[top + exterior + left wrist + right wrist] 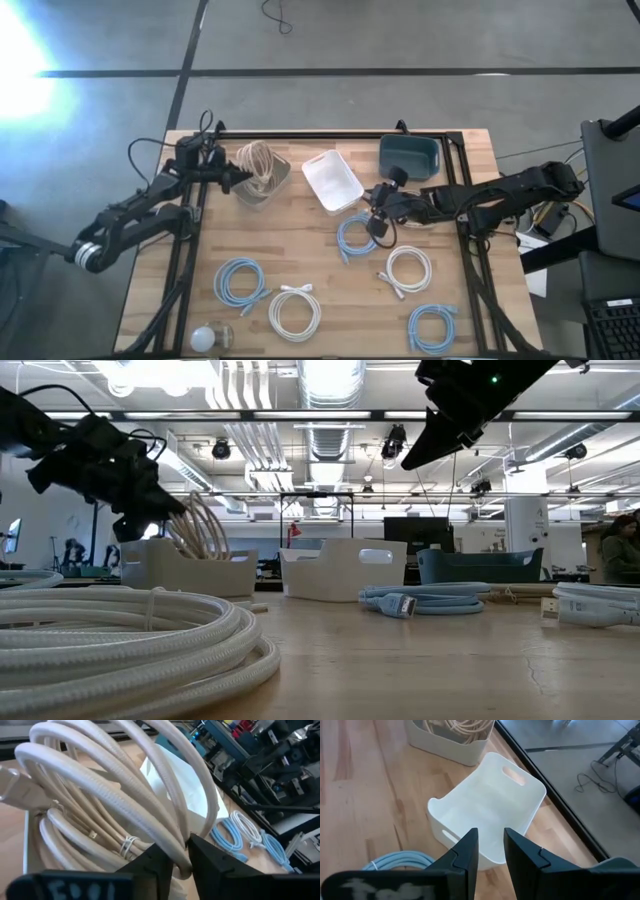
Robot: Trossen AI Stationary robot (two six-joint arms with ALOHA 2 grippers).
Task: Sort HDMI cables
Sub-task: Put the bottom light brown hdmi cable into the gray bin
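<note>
A beige HDMI cable coil [258,165] stands on edge in the beige bin [262,195] at the far left, its upper loops above the rim [205,525]. My left gripper [181,865] reaches it from the table's left and is part open around the loops. My right gripper [378,222] hovers open with nothing between its fingers, above a light blue coil [355,237], and faces the white bin [487,805]. Two more blue coils [240,281] [432,326] and two white coils [295,311] [408,268] lie flat on the table. My left gripper's two fingers are part open around the beige coil's loops. They come nearly level from the table's left, tipped a little downward, and lie across the loops. The coil stands tilted, its lower part down in the beige bin.
A teal bin [408,153] stands at the far right beside the white bin [332,180]. A small white ball-like object [205,338] sits at the near left edge. A black frame [330,133] runs along the table's far edge and down both sides.
</note>
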